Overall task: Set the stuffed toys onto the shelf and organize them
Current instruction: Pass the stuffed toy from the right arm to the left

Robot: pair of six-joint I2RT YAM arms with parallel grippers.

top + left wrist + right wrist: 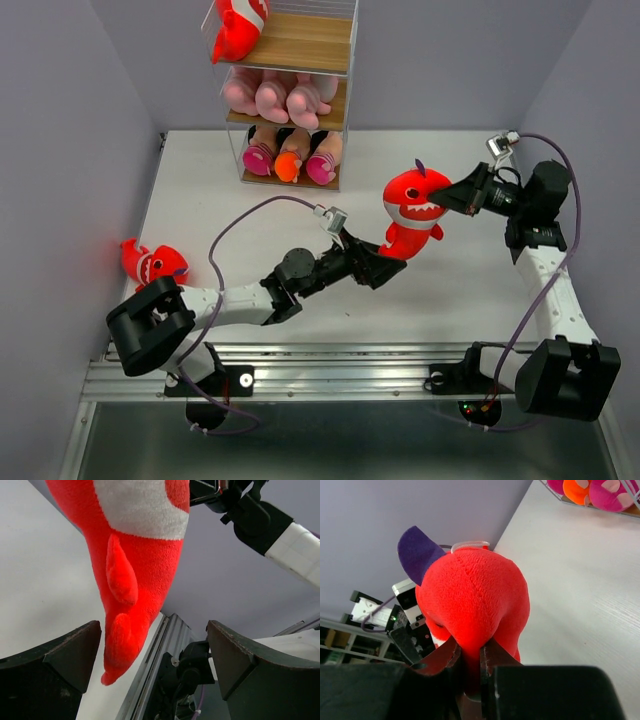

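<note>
White table (200, 200) between pale grey walls (60, 120) fills the scene. Toward 2 o'clock from its middle a red shark (413, 205) hangs upright above the surface. The right pincer (447, 203) is clamped on its head from 3 o'clock. At the shark's 7 o'clock the left pincer (388, 262) stands wide apart, and the tail tip hangs in the gap, touching neither side. A second shark (150, 262) lies at 9 o'clock near the table edge. At 12 o'clock the shelf (300, 45) holds a third shark (238, 28), pink animals (275, 97) and dolls (290, 158) on separate tiers.

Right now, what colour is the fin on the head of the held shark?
Dark purple: the fin stands out against the red shark. It shows best in the right wrist view.
</note>
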